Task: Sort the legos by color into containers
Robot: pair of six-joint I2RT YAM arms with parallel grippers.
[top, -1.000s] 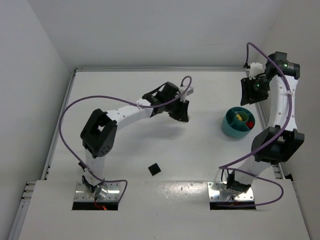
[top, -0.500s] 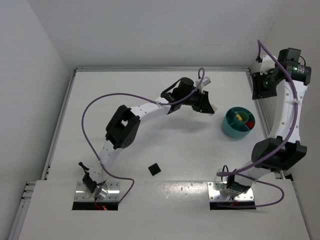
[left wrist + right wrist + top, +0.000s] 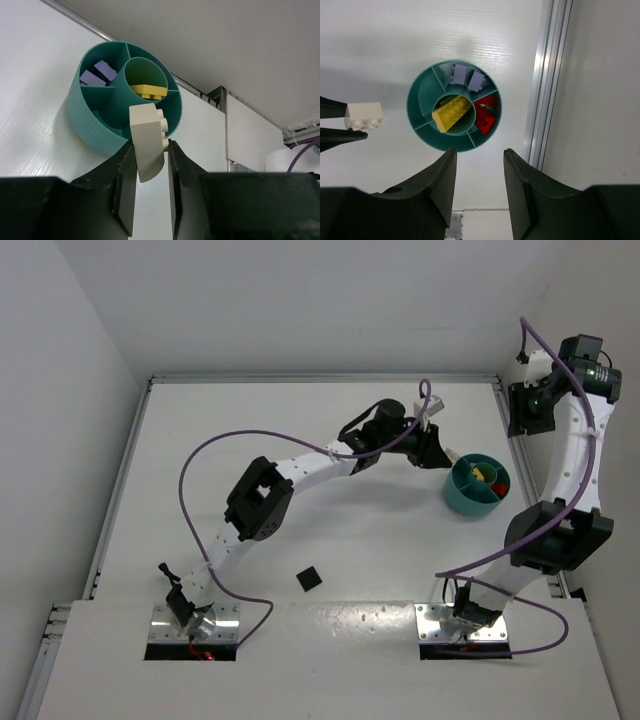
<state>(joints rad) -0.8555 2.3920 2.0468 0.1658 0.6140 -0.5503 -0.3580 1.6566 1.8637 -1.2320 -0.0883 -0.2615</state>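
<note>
Left pincer (image 3: 150, 159) moved to teal dish (image 3: 90, 125) | grips white brick (image 3: 146, 135) | right pincer (image 3: 479, 170) open

A flat white table (image 3: 300, 520) with a faintly ribbed surface fills the scene. Plain pale grey walls (image 3: 300, 300) enclose it on the left, far and right sides. A slim aluminium rail (image 3: 547, 85) runs along the table's right edge, and another silver rail (image 3: 120, 480) lines its left edge.
</note>
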